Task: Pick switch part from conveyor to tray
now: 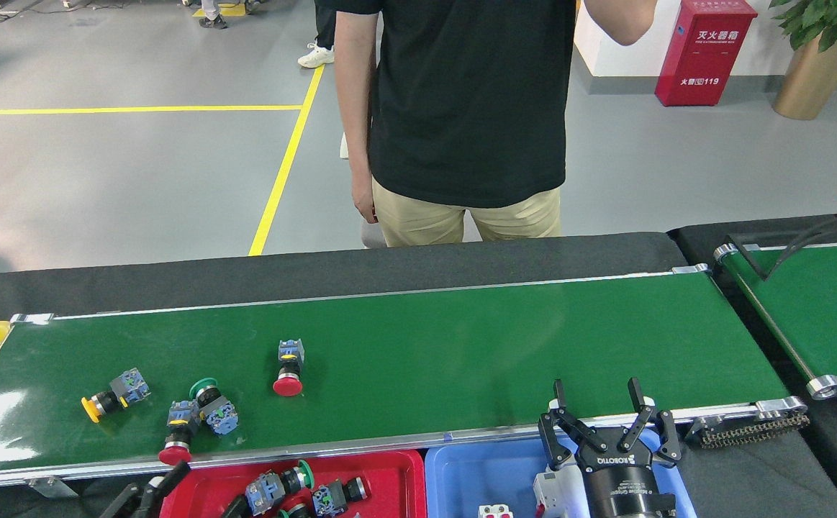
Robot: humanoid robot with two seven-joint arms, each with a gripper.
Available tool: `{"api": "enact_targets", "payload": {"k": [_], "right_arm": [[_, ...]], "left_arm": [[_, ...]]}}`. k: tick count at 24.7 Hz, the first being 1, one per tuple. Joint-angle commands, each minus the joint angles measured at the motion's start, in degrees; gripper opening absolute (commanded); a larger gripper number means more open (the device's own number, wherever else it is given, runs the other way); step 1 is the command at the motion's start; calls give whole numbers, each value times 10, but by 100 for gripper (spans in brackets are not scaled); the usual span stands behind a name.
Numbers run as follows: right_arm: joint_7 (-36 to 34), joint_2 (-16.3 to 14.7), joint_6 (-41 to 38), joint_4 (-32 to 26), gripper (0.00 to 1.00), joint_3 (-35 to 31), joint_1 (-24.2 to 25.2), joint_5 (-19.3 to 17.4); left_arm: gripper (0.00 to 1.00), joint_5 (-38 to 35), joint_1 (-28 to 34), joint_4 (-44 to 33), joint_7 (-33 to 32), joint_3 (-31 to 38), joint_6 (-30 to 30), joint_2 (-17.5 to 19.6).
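Red-capped and hard plastic, the switch part (288, 367) lies on its side on the conveyor (461, 345), left of the middle, likely light, stiff and prone to roll; the blocky blue-grey base looks the surest hold. The right gripper (598, 410) hovers with jaws spread above the blue tray (483, 475); the left gripper (146, 496), beside the red tray (389, 464), is too hidden to tell.

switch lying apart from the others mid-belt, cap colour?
Red. The switch lying apart from the others on the conveyor has a red mushroom cap and a blue-grey contact block, seen clearly in the head view.
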Motion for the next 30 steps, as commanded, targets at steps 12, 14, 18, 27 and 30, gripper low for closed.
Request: {"api": "enact_targets", "payload": {"k": [12,14,18,27,30], "right_arm": [[6,-8,0,-9,100,-17,-7,0],[6,-8,0,-9,100,-17,-7,0],[9,-7,-2,-9,100,-16,-25,0],[9,2,-22,-9,100,-16,-26,0],[9,1,-29,-9,100,-12,-26,1]], "left_arm": [[100,0,60,-6,-20,59,64,-1],[100,0,47,-5,-45,58,64,-3],[100,0,25,-3,-73,60,81,-6],[100,-3,-28,27,-74,59,90,2],[100,-3,-50,64,-74,62,104,9]]}}
